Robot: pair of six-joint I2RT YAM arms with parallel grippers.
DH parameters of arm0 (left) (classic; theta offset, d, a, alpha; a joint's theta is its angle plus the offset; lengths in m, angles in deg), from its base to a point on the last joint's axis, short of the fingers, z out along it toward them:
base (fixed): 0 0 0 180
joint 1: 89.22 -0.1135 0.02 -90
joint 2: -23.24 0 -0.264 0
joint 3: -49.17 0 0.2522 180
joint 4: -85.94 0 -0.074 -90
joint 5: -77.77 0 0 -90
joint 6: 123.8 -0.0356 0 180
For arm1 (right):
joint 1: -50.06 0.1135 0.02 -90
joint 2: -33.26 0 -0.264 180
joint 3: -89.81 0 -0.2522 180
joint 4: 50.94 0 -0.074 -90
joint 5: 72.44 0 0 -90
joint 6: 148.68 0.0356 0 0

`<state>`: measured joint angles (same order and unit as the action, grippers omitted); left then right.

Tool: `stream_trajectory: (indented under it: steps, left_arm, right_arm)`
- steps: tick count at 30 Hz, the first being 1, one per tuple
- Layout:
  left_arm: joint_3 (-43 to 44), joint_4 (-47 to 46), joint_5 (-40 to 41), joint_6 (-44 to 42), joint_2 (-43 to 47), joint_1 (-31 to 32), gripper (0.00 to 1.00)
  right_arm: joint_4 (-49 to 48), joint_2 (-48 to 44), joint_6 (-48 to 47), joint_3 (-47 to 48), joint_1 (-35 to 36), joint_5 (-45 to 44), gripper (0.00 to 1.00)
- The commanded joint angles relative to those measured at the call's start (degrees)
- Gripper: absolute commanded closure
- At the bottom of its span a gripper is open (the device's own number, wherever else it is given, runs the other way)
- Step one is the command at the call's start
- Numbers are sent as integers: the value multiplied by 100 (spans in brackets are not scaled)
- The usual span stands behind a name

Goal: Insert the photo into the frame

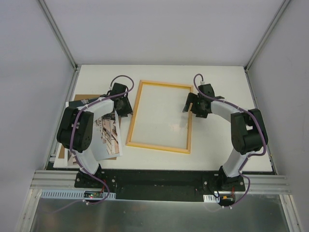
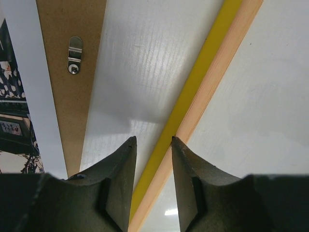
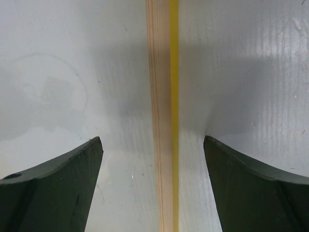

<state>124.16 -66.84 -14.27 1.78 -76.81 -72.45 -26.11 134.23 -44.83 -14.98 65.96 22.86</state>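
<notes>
At the far left, the photo (image 1: 107, 134) lies flat on the worktop (image 1: 217, 145). It overlaps the brown backing board (image 2: 67, 101), and the left arm hides part of it from above. A small metal clip (image 2: 74, 54) sits on the board. The print is not yet in the frame.

The left hand (image 2: 153, 141) hangs over the middle of the frame's left rail. Its fingers are a narrow gap apart. The rail runs slantwise under that gap and does not fill it, so I judge the hand is not clamped on anything.

The frame (image 1: 134, 116) lies in the middle of the worktop with its pale wood back up and yellow showing only along its edges. A faint glint inside it may be a pane, but I cannot tell.

To the right, the right hand (image 3: 153, 140) has its fingers wide apart, one on each side of the right rail and touching nothing.

The frame is probably light and stiff but thin, so it could twist if lifted by one corner. It would best be held across a rail, near the middle of a long side. The photo is likely limp, slick and easy to crease. A good way to take hold would be a light pinch on the white margin, at an edge that overhangs the board.
</notes>
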Motion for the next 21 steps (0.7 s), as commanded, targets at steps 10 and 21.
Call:
stream_trajectory:
  steps: [10, 21]
  left_arm:
    - [-173, -9, 213, 81, -67, 10, 72]
    - [-384, -255, -130, 468, -94, 467, 75]
  right_arm:
    - [176, -332, -84, 139, 36, -11, 13]
    - [361, -481, -119, 157, -8, -214, 14]
